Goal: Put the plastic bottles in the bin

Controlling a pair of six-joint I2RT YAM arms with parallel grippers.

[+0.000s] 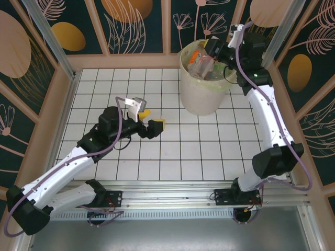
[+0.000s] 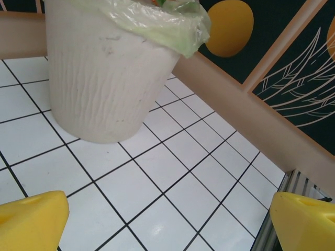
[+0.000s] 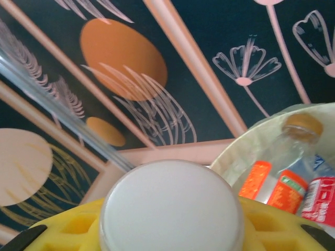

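- We see a large round cream-white plastic bin (image 1: 201, 99) with a yellowish-green liner bag (image 2: 172, 29) at the far side of the white gridded counter (image 1: 172, 157), right of centre.
- Our left pincer (image 1: 153, 119) hangs well above the counter, left of and nearer than the bin, its yellow fingers (image 2: 31, 222) wide apart and empty.
- Our right pincer (image 1: 209, 52) is above the bin's mouth, clamped on a plastic bottle with a round white end (image 3: 171, 206).
- Inside the bin lie clear plastic bottles (image 3: 285, 191) with orange and red labels.

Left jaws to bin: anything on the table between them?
Nothing: that stretch is bare tiled table, up to the bin, plain in the left wrist and top external views.
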